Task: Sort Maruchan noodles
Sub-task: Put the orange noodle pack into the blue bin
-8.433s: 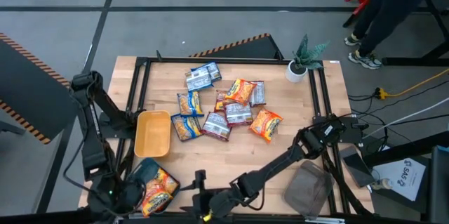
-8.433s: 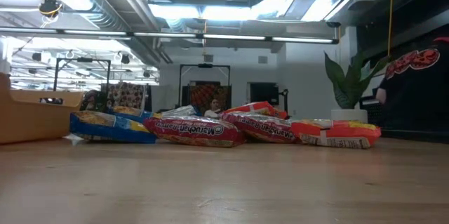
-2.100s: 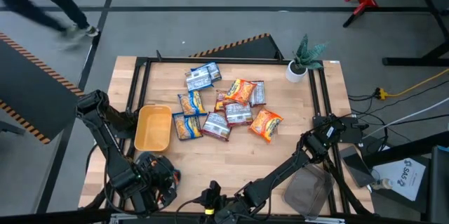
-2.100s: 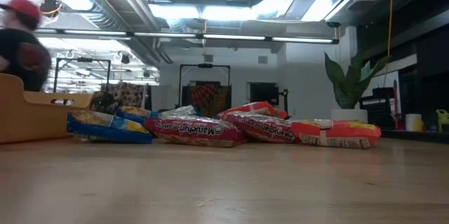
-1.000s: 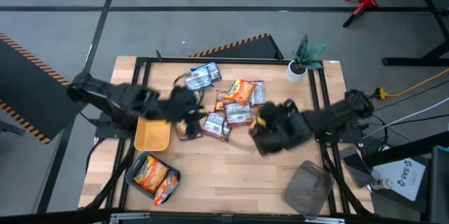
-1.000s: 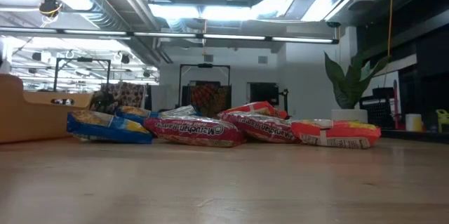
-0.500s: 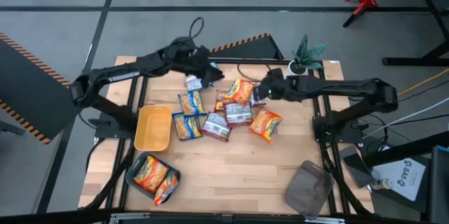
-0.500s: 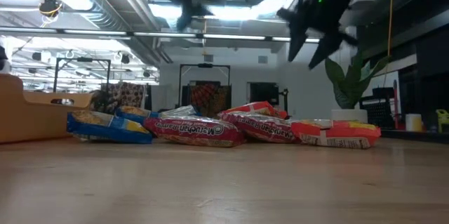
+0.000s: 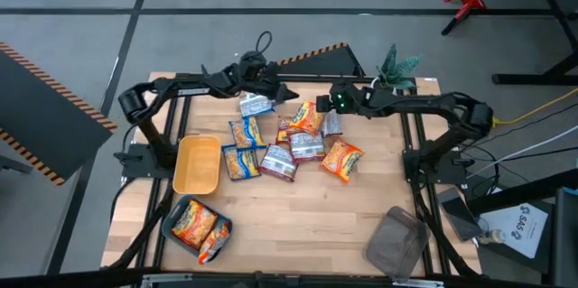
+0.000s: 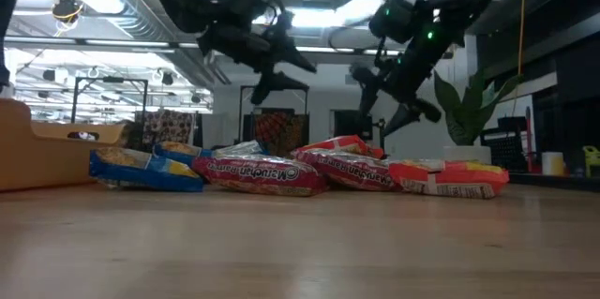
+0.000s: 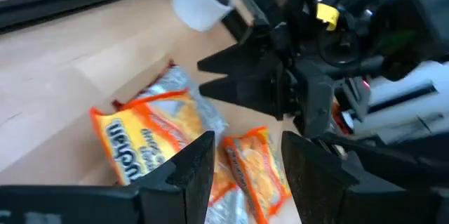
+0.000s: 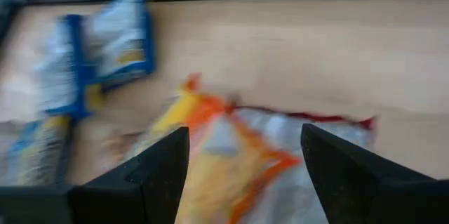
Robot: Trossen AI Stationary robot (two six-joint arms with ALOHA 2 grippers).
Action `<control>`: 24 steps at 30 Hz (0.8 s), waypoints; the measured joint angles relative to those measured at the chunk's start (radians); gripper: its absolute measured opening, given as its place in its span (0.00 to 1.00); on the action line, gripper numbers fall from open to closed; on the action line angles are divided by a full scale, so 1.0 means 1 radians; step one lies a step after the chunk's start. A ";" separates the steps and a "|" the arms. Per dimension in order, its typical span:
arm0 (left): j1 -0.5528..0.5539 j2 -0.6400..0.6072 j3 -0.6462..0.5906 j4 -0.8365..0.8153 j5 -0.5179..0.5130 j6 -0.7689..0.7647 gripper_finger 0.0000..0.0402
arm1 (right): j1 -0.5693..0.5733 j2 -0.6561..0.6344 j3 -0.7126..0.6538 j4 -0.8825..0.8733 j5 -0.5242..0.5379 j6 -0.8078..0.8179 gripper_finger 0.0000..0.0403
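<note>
The Maruchan noodle packets lie flat in a loose pile at the table's middle. The blue ones (image 9: 256, 100) are at its left, the orange ones (image 9: 311, 116) and red-and-silver ones (image 9: 306, 148) at its right. My left gripper (image 9: 285, 97) hangs open above the pile's far part, over the blue packets, and its wrist view shows the fingers apart (image 11: 245, 171). My right gripper (image 9: 320, 105) hangs open above the far orange packet (image 12: 210, 154), facing the left one. In the low view both grippers, left (image 10: 292, 70) and right (image 10: 394, 110), are clear above the packets.
A yellow tray (image 9: 197, 169) stands left of the pile. A teal tray (image 9: 173, 230) holding orange packets is at the near left and a grey tray (image 9: 397, 243) at the near right. A potted plant (image 9: 388, 78) stands at the far right corner.
Both arms have swung out from the table's near edge toward its far edge. They have moved over the far part of the pile and now face each other there. The packets have not moved.
</note>
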 joint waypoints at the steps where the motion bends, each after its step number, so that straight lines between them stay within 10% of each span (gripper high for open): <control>1: -0.002 0.010 0.000 -0.001 -0.011 -0.008 0.40 | -0.014 0.015 -0.001 -0.002 -0.012 -0.012 0.64; 24: -0.088 0.127 0.001 -0.159 -0.154 -0.030 0.40 | -0.037 0.119 -0.001 0.125 -0.310 -0.090 0.64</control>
